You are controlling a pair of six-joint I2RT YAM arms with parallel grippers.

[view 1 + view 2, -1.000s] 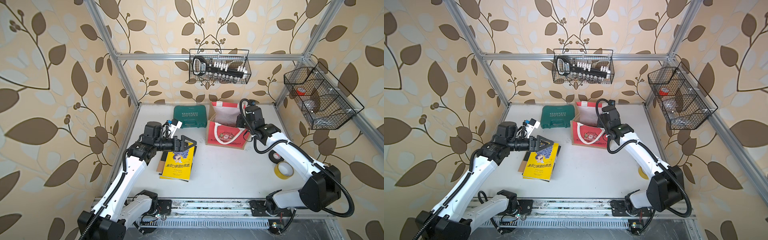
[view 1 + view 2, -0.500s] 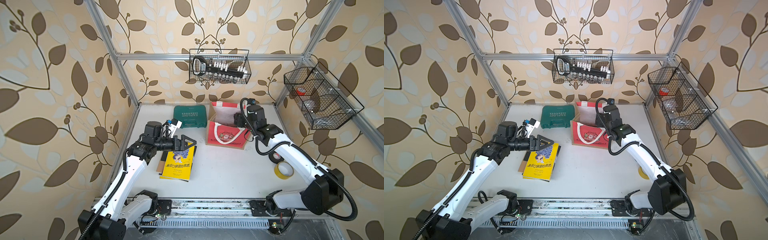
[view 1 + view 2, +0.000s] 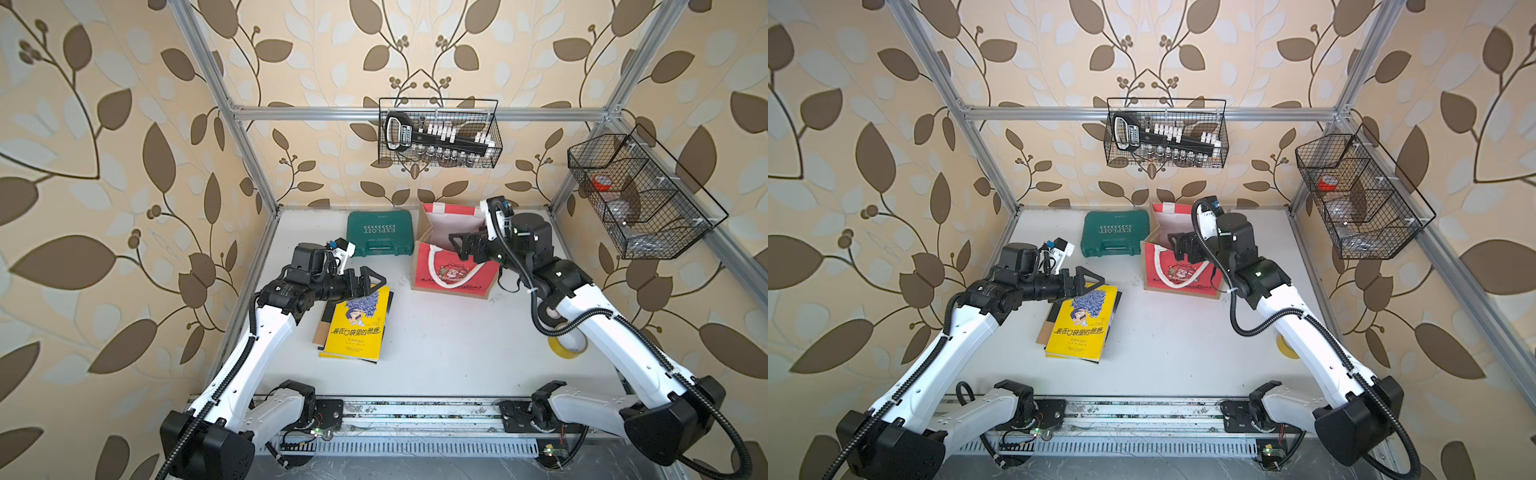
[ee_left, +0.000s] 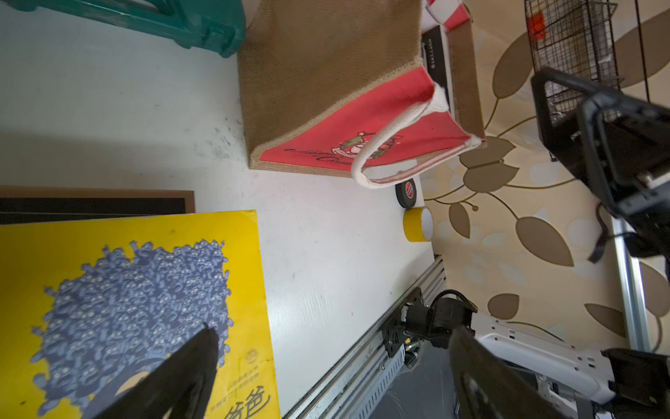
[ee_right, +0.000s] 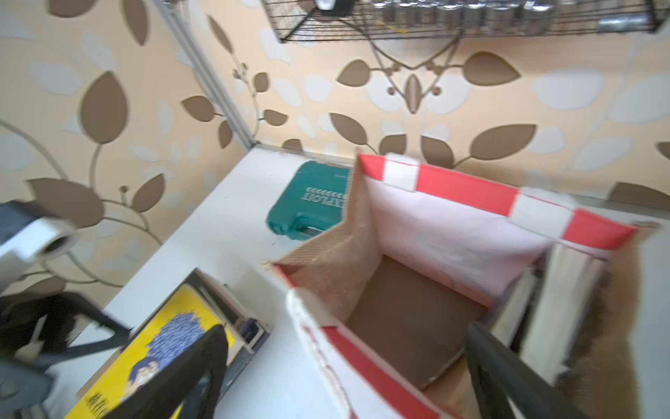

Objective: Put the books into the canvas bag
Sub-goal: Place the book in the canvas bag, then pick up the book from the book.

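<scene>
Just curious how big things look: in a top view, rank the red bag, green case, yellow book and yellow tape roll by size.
1. red bag
2. yellow book
3. green case, close behind; the book lies nearer the camera
4. yellow tape roll, partly hidden

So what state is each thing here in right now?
canvas bag: upright, mouth open, books standing inside
stack of books: flat on table, yellow one on top
left gripper: open, empty, over the stack's edge
right gripper: open, empty, over the bag's mouth
green case: shut
</scene>
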